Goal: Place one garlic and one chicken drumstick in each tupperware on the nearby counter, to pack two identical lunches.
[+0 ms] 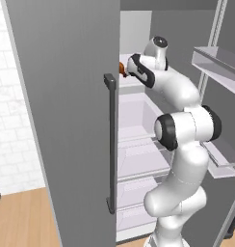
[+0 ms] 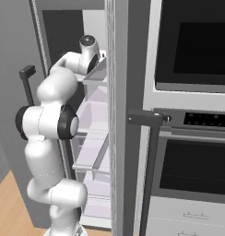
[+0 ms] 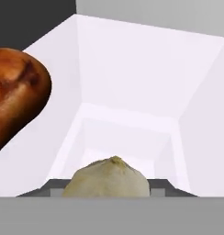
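Two foods on the white fridge shelf (image 3: 132, 69): drumstick (image 3: 15, 94) at far left, garlic (image 3: 109, 180) low in the middle, right at the gripper. Can't tell whether its fingers are parted or closed.

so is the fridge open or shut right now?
Open. The fridge door is swung wide, the arm reaches onto the white shelves, and a garlic and a drumstick lie inside.
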Robot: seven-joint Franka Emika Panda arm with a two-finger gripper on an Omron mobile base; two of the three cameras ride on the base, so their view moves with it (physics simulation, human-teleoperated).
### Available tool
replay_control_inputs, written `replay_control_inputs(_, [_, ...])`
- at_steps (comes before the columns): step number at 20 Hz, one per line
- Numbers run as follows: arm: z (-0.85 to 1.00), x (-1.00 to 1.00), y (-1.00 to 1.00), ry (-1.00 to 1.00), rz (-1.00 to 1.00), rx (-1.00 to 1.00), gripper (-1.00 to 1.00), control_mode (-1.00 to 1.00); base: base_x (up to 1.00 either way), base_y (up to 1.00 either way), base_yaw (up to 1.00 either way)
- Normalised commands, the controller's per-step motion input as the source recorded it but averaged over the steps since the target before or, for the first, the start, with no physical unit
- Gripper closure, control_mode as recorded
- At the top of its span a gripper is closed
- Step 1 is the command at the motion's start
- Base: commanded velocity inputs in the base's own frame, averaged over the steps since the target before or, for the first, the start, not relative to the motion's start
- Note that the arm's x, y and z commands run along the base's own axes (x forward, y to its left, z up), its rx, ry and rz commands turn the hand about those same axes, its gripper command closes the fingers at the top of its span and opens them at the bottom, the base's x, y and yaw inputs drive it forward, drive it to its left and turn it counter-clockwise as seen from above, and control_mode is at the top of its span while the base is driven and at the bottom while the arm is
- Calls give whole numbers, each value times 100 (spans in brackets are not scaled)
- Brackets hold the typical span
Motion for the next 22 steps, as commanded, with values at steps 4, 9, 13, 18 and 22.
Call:
replay_control_inputs(4, [-10, -100, 0, 0, 0, -4, 100, -100, 0, 0, 0])
replay_control_inputs(9, [13, -100, 3, 0, -6, 0, 100, -100, 0, 0, 0])
replay_control_inputs(13, [32, -100, 0, -1, -6, 0, 100, -100, 0, 0, 0])
replay_control_inputs(18, [34, -100, 0, -3, -5, 0, 100, -100, 0, 0, 0])
replay_control_inputs(22, [7, -100, 0, -1, -2, 0, 100, -100, 0, 0, 0])
